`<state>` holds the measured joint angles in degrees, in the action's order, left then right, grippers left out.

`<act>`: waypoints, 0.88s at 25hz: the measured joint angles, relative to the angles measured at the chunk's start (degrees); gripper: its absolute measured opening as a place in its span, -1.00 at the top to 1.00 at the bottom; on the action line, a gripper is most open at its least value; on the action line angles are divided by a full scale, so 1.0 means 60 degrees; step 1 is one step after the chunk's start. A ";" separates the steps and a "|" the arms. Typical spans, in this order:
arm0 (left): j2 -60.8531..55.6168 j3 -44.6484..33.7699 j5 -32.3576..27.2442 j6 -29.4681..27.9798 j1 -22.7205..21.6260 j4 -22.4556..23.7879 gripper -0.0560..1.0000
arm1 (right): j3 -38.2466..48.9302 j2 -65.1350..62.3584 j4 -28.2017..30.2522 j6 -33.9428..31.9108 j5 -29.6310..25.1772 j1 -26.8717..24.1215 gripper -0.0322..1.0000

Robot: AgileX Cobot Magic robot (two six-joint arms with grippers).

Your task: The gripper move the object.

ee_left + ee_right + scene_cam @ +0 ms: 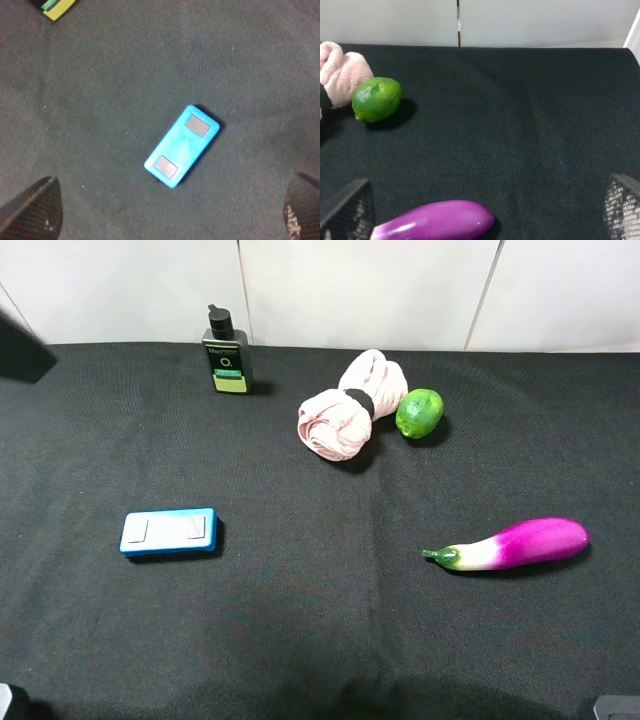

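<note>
The pale pink fluffy cloth bundle (348, 416), cinched by a black band, lies at the back middle of the black table, touching or nearly touching a green lime (419, 413). Its edge shows in the right wrist view (340, 72). The left gripper (167, 215) is open and empty, with its dark fingertips (35, 212) wide apart high above a blue rectangular box (182, 145). The right gripper (485, 207) is open and empty, with its fingertips (622, 207) spread high above a purple eggplant (435, 221). Both grippers are far from the bundle.
A dark bottle with a green label (226, 358) stands at the back left. The blue box (169, 532) lies front left and the eggplant (515, 544) front right. A white wall (360, 290) runs behind the table. Dark arm parts show at the bottom corners (615, 707).
</note>
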<state>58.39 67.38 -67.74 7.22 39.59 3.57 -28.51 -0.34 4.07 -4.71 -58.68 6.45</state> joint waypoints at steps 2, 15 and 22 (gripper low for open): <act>-0.0336 -0.0339 0.0000 0.0024 0.0000 0.0000 -0.90 | 0.0000 0.0000 0.0000 0.0000 0.0000 0.0000 -0.41; -0.3666 -0.2384 0.0004 -0.0263 -0.1974 -0.0010 -0.90 | 0.0000 0.0000 0.0000 0.0000 0.0000 0.0000 -0.41; -0.5672 -0.3357 0.0057 -0.0265 -0.3515 0.0000 -0.90 | 0.0000 0.0000 0.0000 0.0000 0.0000 0.0000 -0.41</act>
<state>24.35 47.24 -67.39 5.63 18.50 3.58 -28.51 -0.34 4.07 -4.71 -58.68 6.45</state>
